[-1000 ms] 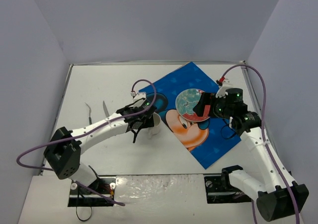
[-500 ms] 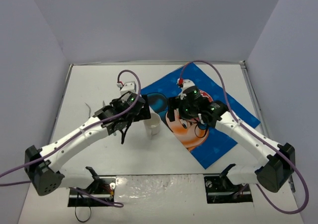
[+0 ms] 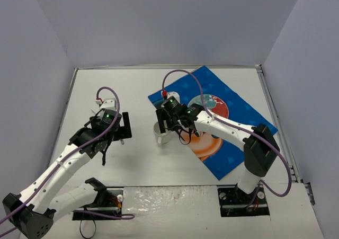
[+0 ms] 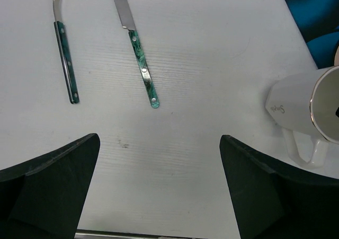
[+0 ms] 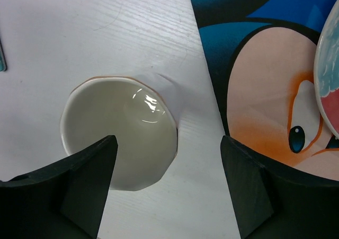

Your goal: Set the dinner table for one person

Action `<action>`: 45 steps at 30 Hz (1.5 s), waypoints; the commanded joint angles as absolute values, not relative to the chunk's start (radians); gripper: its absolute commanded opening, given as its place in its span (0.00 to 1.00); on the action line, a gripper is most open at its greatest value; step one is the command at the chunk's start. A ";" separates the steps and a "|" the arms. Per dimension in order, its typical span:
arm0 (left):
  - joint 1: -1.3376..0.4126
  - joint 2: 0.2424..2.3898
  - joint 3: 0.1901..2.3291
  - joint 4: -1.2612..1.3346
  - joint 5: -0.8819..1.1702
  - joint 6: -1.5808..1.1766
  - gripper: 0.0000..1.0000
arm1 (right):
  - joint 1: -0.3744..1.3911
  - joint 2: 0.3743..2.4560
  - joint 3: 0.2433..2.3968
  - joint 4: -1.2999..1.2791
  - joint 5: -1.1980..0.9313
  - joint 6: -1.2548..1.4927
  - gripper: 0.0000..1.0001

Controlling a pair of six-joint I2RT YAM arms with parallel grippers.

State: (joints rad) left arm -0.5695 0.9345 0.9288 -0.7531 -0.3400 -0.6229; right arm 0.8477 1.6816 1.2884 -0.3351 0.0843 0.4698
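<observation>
Moved since a second ago: my left gripper (image 4: pixel 159 143) is pulling back from the mug (image 5: pixel 119 138) toward the left edge, and my right gripper (image 5: pixel 167 143) is leaving the plate (image 3: pixel 214 104) and swinging over the mug. Both are standing wide, gripping nothing.

Dinner table (image 3: pixel 106 85): white, lying under everything.

- Fork (image 4: pixel 64 53): one, lying flat near the left edge.
- Knife (image 4: pixel 140 59): one, beside it.
- Mug: one, mid-table, just beside the placemat (image 5: pixel 249 48).
- Placemat: one, reaching toward the right edge.
- Plate: one, resting on the mat.

Risk: the mug is sitting off-centre toward one right finger, so closing now could be tipping it. The flat cutlery is lying still, well below my left fingers.
</observation>
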 commanded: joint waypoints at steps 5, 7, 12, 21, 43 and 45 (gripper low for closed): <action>-0.527 0.885 0.957 -0.759 -0.295 -0.528 0.94 | 0.862 1.714 1.336 -0.318 0.155 0.550 0.48; -0.524 0.887 0.959 -0.757 -0.287 -0.525 0.94 | 0.864 1.724 1.336 -0.318 0.155 0.555 0.46; -0.521 0.895 0.953 -0.745 -0.262 -0.508 0.95 | 0.871 1.743 1.336 -0.318 0.148 0.585 0.29; -0.511 0.893 0.951 -0.730 -0.236 -0.474 0.95 | 0.884 1.682 1.312 -0.319 0.189 0.634 0.00; -0.498 0.905 0.922 -0.651 -0.158 -0.409 0.95 | 0.255 1.154 1.170 -0.564 0.132 0.299 0.00; -0.499 0.902 0.920 -0.649 -0.150 -0.411 0.95 | 0.143 1.154 1.161 -0.566 0.092 0.267 0.00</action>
